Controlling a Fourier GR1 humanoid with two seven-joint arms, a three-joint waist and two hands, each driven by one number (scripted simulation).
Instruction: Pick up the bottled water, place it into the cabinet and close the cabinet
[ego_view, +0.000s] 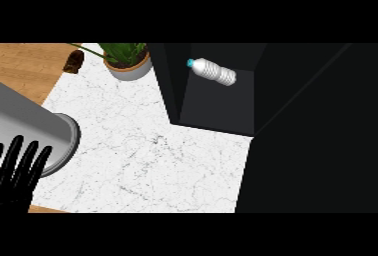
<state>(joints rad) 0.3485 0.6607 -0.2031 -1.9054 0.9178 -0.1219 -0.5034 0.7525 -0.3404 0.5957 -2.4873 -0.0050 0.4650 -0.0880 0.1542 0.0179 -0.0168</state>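
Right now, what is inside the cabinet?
The water bottle lies on its side inside the open cabinet, cap towards the plant. The dark door at the right hides anything beyond it.

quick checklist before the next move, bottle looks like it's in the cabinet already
1. Bottled water inside the cabinet: ok, lying on its side on the dark shelf.
2. Bottle free of any hand: ok.
3. Cabinet closed: not ok, its inside is in plain sight.
4. Left hand free: ok, open with fingers up at the left edge.
5. Right hand ready for the door: cannot tell, it is not in view.
6. Potted plant away from the opening: ok, left of the cabinet.
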